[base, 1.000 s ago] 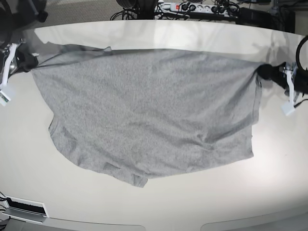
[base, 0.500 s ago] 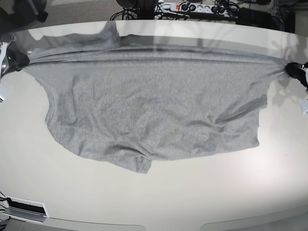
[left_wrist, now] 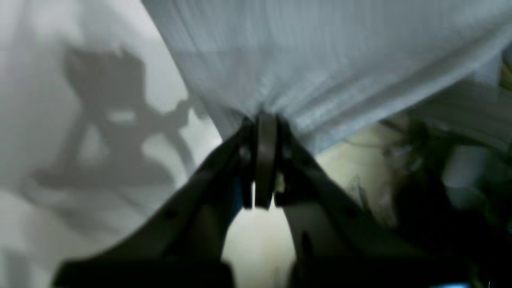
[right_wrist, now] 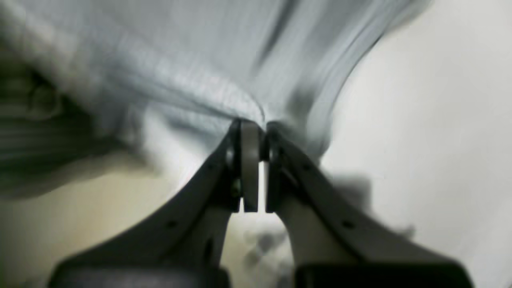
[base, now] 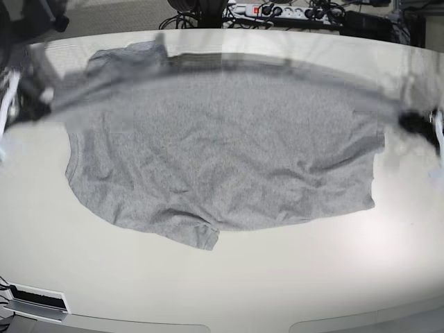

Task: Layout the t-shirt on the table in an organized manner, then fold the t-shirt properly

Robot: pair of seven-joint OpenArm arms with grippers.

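Since the earlier frames the shirt (base: 222, 146) has been pulled wider: its far edge, which was already held up, now runs blurred between the two arms, and a sleeve has flipped up at the far corner on the right arm's side.

The left fingers (left_wrist: 262, 120) are clenched on a bunched corner of cloth, which fans away from their tips. The right fingers (right_wrist: 252, 124) are clenched on the opposite corner in the same way. The near half of the shirt rests on the desk between them, plain side up, with creases near the left fingers and a sleeve poking out at the near hem.

I judge the layout only partly done: the cloth is spread but not yet set down flat, and no fold has begun. What remains is lowering the far edge, smoothing, then the folds.

Open desk lies on the near side of the shirt and beyond each pair of fingers. Past the far edge sit a power strip (base: 277, 10) and cables, so there is less room that way.
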